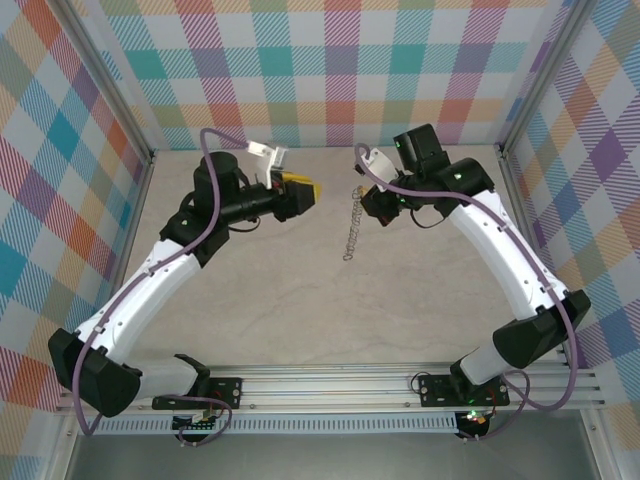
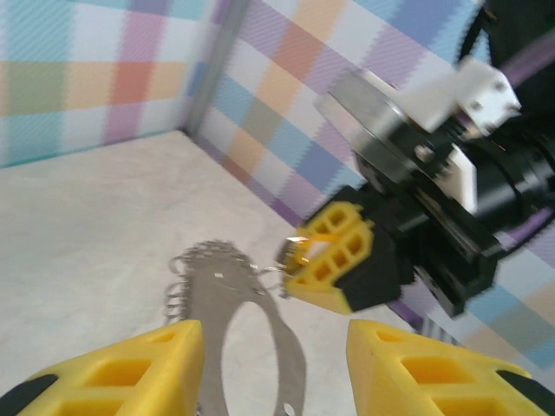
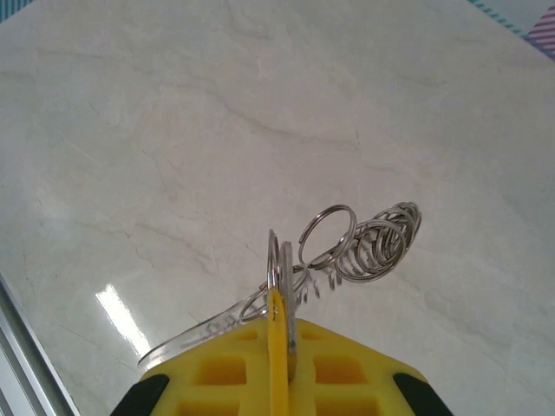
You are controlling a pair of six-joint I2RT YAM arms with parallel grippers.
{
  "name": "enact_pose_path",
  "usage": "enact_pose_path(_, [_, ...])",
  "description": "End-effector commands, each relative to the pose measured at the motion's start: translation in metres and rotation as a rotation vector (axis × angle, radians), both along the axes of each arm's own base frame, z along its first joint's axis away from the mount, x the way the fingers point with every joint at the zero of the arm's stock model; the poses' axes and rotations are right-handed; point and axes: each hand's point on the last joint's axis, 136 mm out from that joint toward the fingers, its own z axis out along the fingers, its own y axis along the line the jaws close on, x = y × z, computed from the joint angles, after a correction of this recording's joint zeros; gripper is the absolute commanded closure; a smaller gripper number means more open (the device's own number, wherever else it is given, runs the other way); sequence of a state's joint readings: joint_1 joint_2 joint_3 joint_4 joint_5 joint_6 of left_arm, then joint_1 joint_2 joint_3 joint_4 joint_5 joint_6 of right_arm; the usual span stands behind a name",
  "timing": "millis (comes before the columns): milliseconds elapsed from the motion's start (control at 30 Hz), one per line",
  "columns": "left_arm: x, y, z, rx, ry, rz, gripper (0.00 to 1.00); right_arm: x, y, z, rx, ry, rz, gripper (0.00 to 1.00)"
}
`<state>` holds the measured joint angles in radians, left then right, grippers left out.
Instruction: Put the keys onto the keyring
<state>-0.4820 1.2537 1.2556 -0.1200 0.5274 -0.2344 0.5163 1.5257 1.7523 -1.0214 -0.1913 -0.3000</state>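
Note:
My right gripper is shut on the keyring, a bunch of silvery split rings fanning out past its yellow fingertips. A thin brass-yellow strip, apparently the key edge-on, is pinched between the fingers beside one ring. From above, the keyring hangs as a beaded chain below the right gripper. The left gripper is a short way to its left. In the left wrist view my left gripper is open and holds nothing. Beyond it are the keyring's flat grey loop and the right gripper, with a brassy glint of key at its tips.
The pale marble-look table is walled by checkered panels on three sides, with metal corner posts. A slotted aluminium rail carrying both arm bases runs along the near edge.

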Motion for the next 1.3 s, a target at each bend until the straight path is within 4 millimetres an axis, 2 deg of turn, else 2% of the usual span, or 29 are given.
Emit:
enact_pose_path(0, [0.021,0.032,0.009,-0.043,-0.01,0.19,0.51,0.01,0.008,0.002,0.042,-0.012,-0.002,1.0])
enact_pose_path(233, [0.037,0.06,-0.01,-0.045,0.048,0.3,0.48,0.039,0.033,-0.023,0.098,0.042,-0.016,1.0])
enact_pose_path(567, [0.044,0.068,-0.021,-0.038,0.066,0.309,0.47,0.093,0.085,-0.044,0.224,0.134,-0.012,1.0])
enact_pose_path(733, [0.046,0.068,-0.027,-0.033,0.083,0.309,0.46,0.114,0.102,-0.058,0.26,0.191,-0.042,1.0])
enact_pose_path(800, [0.045,0.069,-0.028,-0.033,0.086,0.308,0.46,0.118,0.102,-0.071,0.246,0.206,-0.06,1.0])
enact_pose_path(1000, [0.043,0.066,-0.028,-0.033,0.098,0.29,0.46,0.12,0.079,-0.134,0.157,0.252,-0.174,1.0])
enact_pose_path(1133, [0.043,0.065,-0.029,-0.037,0.108,0.283,0.46,0.104,0.063,-0.167,0.133,0.317,-0.237,1.0])
enact_pose_path(1267, [0.042,0.063,-0.03,-0.041,0.114,0.275,0.46,0.084,0.051,-0.186,0.132,0.363,-0.282,1.0])
